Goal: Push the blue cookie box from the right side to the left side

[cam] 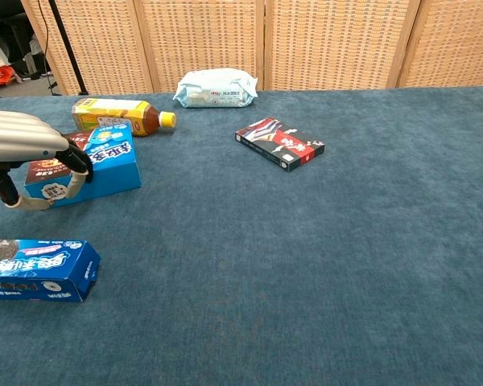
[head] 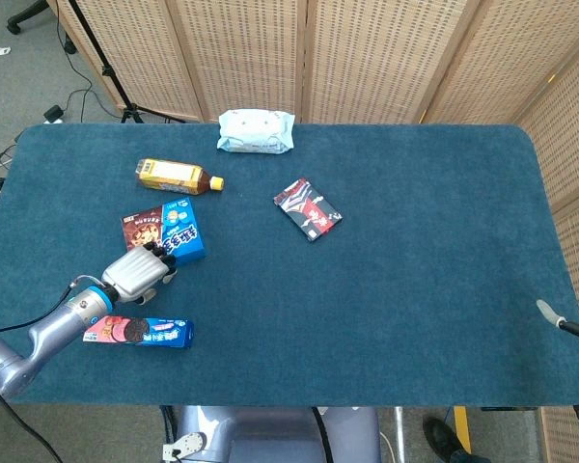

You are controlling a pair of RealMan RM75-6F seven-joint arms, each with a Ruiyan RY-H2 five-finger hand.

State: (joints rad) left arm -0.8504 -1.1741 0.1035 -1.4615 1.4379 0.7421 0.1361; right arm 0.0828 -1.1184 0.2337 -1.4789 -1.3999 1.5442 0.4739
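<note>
The blue cookie box (head: 165, 232), blue with a brown end, lies flat on the left part of the table, below the tea bottle; the chest view shows the same box (cam: 97, 163). My left hand (head: 134, 272) sits at its near left corner with curled fingers (cam: 74, 161) touching the box's near face, not wrapped around it. Of my right hand (head: 551, 313), only a small grey tip shows at the right edge of the head view, far from the box.
A blue Oreo box (head: 141, 333) lies close by on the near side of my left hand, near the front edge. A tea bottle (head: 178, 176) lies just beyond the cookie box. A wipes pack (head: 257, 131) sits at the back, and a red-black packet (head: 308, 209) near the middle.
</note>
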